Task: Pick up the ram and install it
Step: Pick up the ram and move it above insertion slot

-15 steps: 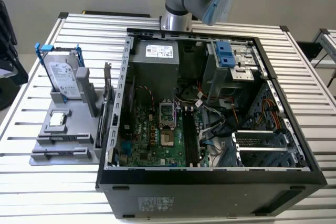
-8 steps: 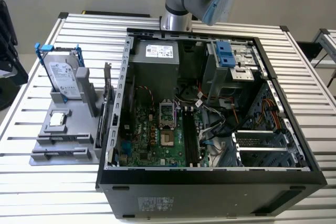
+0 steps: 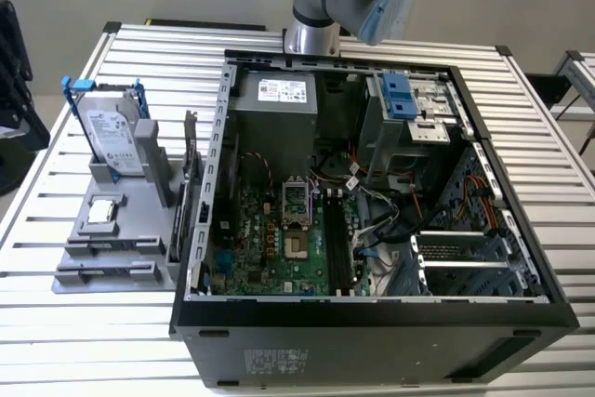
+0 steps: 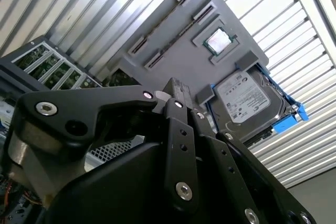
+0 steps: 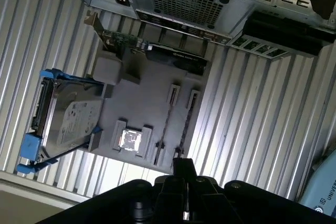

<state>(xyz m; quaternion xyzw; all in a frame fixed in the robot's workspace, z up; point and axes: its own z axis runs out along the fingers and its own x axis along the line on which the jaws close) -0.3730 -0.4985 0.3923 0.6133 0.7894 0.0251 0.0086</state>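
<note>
The ram (image 5: 167,120) is seen as a thin dark strip on edge in a slot of the gray holder tray (image 5: 147,98), just beside the processor chip (image 5: 130,139). The hard drive (image 5: 68,119) is stood in the same tray. The tray is set on the slatted table (image 3: 139,53), at the exterior view's left of the open computer case (image 3: 372,323). The gripper (image 5: 184,167) is held over the tray's edge, apart from the ram. Claw apart or together: cannot be told.
</note>
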